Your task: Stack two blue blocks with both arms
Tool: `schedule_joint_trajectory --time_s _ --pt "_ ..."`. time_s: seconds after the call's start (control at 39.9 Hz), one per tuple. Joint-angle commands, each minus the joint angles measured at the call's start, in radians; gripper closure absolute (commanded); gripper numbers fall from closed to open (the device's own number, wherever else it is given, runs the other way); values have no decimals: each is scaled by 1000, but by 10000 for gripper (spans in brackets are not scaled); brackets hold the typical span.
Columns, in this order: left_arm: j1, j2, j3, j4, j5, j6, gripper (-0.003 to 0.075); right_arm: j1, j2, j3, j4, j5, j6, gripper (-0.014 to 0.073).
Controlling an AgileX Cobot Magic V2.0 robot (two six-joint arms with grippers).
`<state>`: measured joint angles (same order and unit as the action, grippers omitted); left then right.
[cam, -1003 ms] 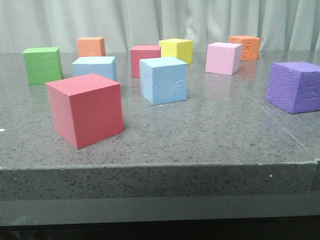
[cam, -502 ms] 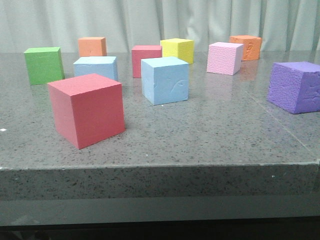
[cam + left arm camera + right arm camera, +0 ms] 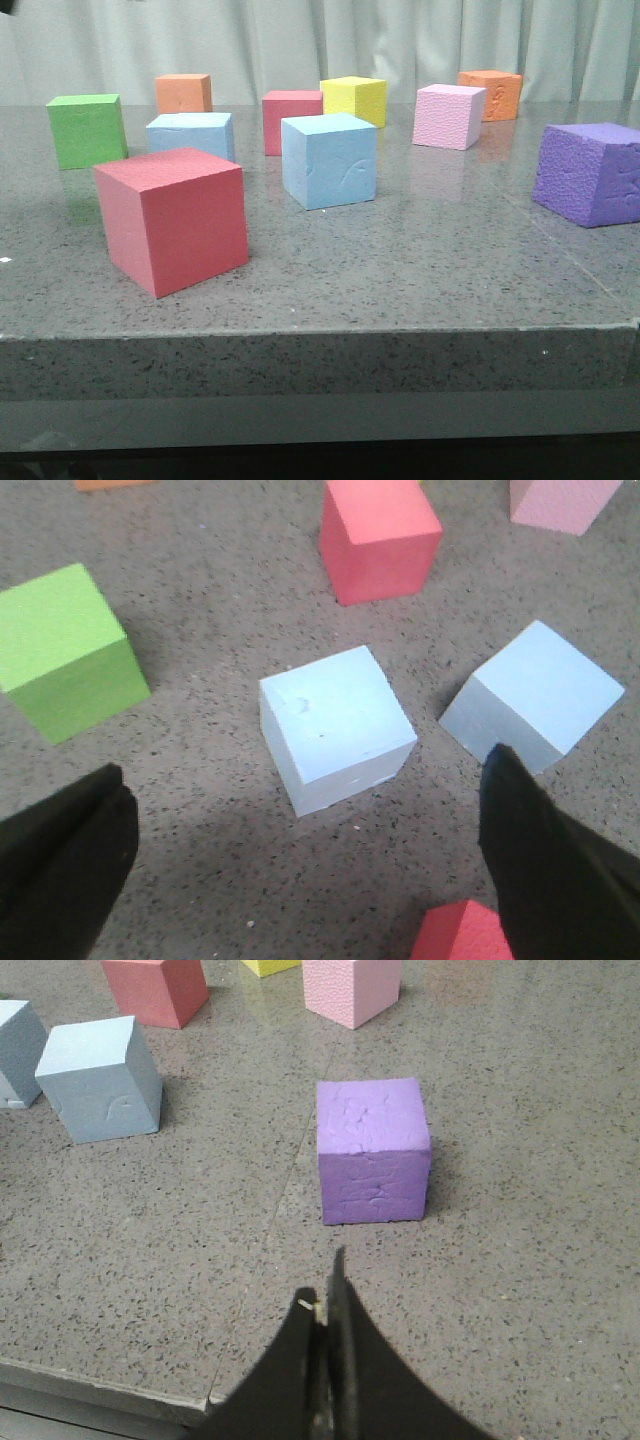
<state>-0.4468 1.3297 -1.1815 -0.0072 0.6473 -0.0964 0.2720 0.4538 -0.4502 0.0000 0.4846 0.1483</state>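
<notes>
Grey speckled worktop (image 3: 420, 270) carries foam cubes: big red cube (image 3: 172, 220) near left, two blue blocks (image 3: 329, 160) (image 3: 190, 134) mid, purple cube (image 3: 590, 173) right; green, orange, red, yellow, pink cubes farther back.

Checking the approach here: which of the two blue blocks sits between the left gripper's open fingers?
The rear-left blue block, partly hidden behind the big red cube in the front view; the other blue block lies off beside one finger.

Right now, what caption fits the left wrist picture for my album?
Open left gripper hovering over a blue block, its blue twin nearby.
</notes>
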Motion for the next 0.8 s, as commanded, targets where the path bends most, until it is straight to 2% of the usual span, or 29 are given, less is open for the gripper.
schedule_joint_trajectory --time_s 0.0,0.3,0.5,0.65,0.7,0.78 --pt "-25 68 -124 -8 18 -20 50 -5 2 -25 -18 -77 -14 660" --pt "-39 336 -412 19 283 -149 50 -5 2 -25 -18 -79 -14 660" --pt "-39 460 -507 19 367 -189 50 -5 2 -25 -18 -78 -14 660" --pt "-39 505 -539 19 383 -189 51 -5 2 -25 -18 -78 -14 660" --pt "-39 509 -543 19 383 -189 60 -5 2 -25 -18 -77 -14 660" --pt "-39 509 -549 19 383 -190 111 -5 2 -25 -18 -77 -14 660"
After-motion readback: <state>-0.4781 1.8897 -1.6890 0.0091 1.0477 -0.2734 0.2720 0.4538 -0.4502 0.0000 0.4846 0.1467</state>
